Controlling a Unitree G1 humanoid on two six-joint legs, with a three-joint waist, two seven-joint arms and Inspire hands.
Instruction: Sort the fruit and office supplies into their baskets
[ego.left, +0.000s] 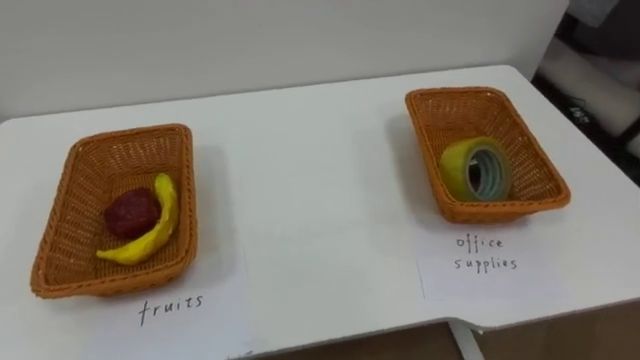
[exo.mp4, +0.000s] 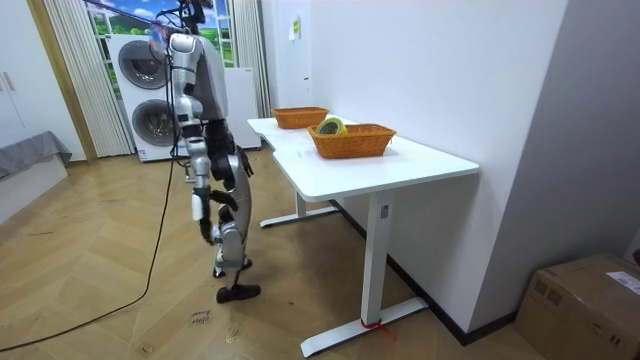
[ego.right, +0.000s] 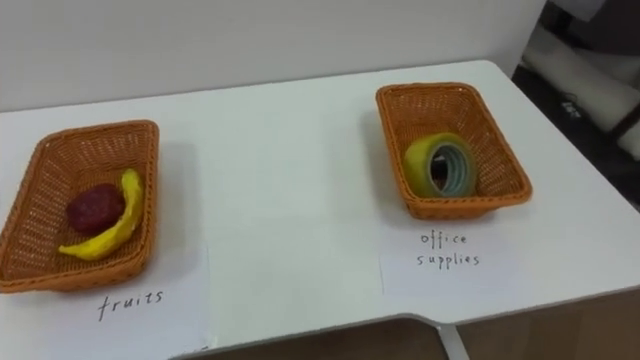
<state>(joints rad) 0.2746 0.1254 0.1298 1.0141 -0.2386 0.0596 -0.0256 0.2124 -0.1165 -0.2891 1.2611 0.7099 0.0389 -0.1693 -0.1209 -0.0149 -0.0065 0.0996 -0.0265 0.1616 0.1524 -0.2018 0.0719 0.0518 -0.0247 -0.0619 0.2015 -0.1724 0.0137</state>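
Banana and red fruit lie in the fruit basket, tape roll in the supplies basket, each matching its paper label: sorting looks complete. Your right hand and left hand hang low, well short of the table; the right is spread open; the left, spread or curled: cannot tell. Nothing blocks your reach

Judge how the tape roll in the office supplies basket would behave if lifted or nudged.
The tape roll stands on edge in the basket, so a nudge would probably roll or topple it. Its thick wound ring looks rigid and would likely keep its shape when pinched.
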